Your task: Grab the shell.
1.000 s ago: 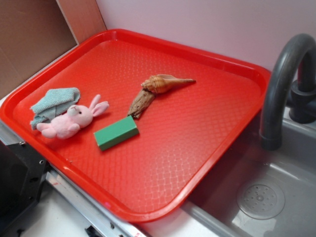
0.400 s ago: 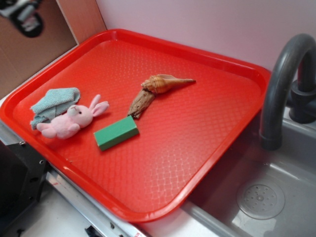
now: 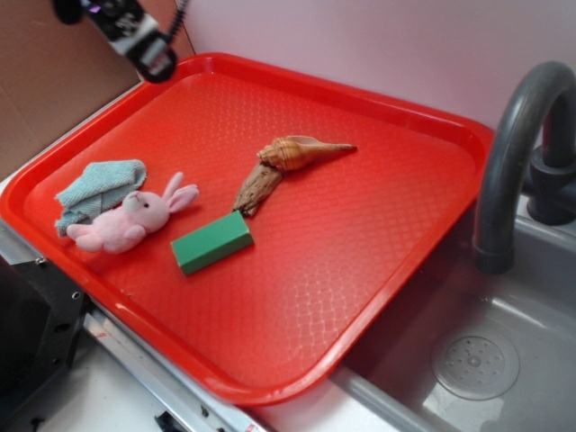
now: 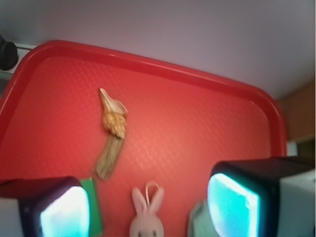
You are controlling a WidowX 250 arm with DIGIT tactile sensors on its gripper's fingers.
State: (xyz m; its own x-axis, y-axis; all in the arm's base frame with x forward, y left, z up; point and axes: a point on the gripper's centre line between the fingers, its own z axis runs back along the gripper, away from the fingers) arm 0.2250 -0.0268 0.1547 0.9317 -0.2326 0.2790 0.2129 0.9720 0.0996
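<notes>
Wrist view: gripper (image 4: 148, 205) hovering over the tray's (image 4: 266, 98) near edge, fingers (image 4: 234, 202) spread wide and holding nothing.

Shell (image 4: 113, 114) is lying mid-tray, ahead of the fingers and a little left, well apart from them, its long axis running away with the thin tip pointing far; its broad end is touching the wood chunk (image 4: 107, 158), so the reach needs going forward and down.
</notes>
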